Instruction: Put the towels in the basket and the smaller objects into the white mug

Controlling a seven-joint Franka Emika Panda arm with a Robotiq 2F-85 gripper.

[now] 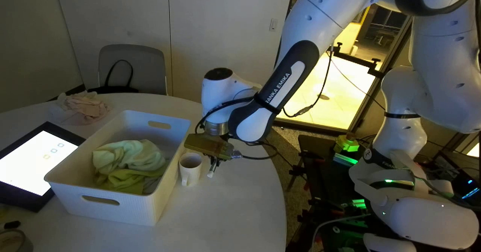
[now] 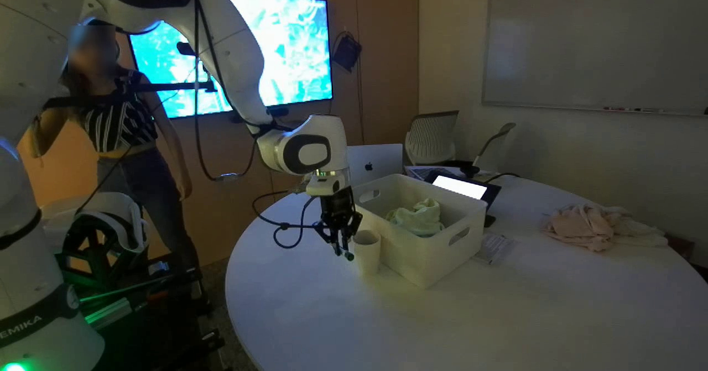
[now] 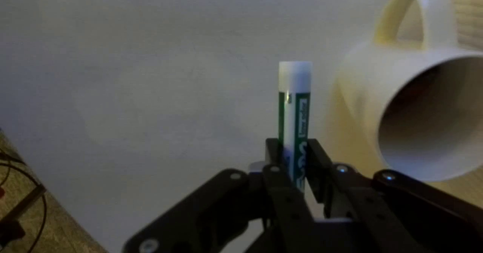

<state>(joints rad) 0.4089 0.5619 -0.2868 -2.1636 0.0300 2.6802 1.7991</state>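
Observation:
My gripper (image 3: 292, 151) is shut on a green and white marker (image 3: 295, 83), whose white end points away from the jaws. In both exterior views the gripper (image 1: 214, 163) (image 2: 343, 241) is above the table beside the white mug (image 1: 190, 172) (image 2: 367, 256). In the wrist view the mug (image 3: 362, 79) is right of the marker, apart from it; its inside is dark with a faint reddish patch. The white basket (image 1: 109, 210) (image 2: 423, 263) stands against or very near the mug. Pale and yellow-green towels (image 1: 129, 156) (image 2: 417, 216) lie in it. A pinkish towel heap (image 1: 86, 109) (image 2: 586, 230) lies on the table.
A tablet with a lit screen (image 1: 34, 162) lies beside the basket. A laptop (image 2: 379, 163) and a sheet of paper (image 2: 494, 248) are near it. A small black object (image 1: 12, 225) lies at the table's near left. A person (image 2: 124, 122) stands behind the arm.

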